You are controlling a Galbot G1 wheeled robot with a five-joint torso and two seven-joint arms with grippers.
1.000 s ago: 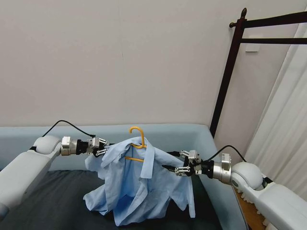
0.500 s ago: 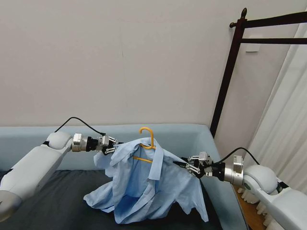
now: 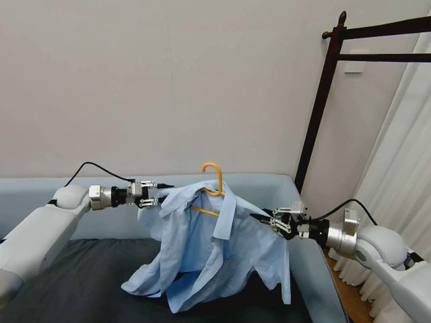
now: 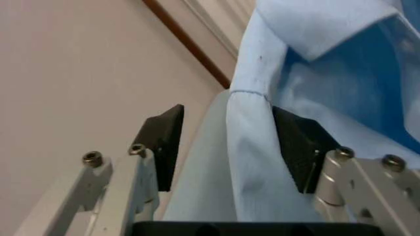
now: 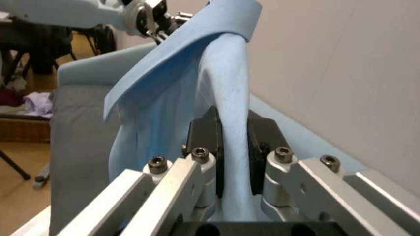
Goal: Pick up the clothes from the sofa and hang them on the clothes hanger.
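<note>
Over the sofa [image 3: 276,187], left hand [image 3: 149,194] opens and right hand [image 3: 279,223] pinches the blue shirt [image 3: 229,252], mostly lifted. Far-right rack [image 3: 322,101] looks bare, so hanging remains.

The light blue shirt [image 3: 229,250] drapes on an orange hanger [image 3: 205,211], collar open, above the pale blue sofa [image 3: 47,187]. My left tool [image 3: 156,194] opens at one shoulder at 9 o'clock, my right tool [image 3: 267,222] grips the other at 3 o'clock. Its tail sags toward 6 o'clock.
</note>
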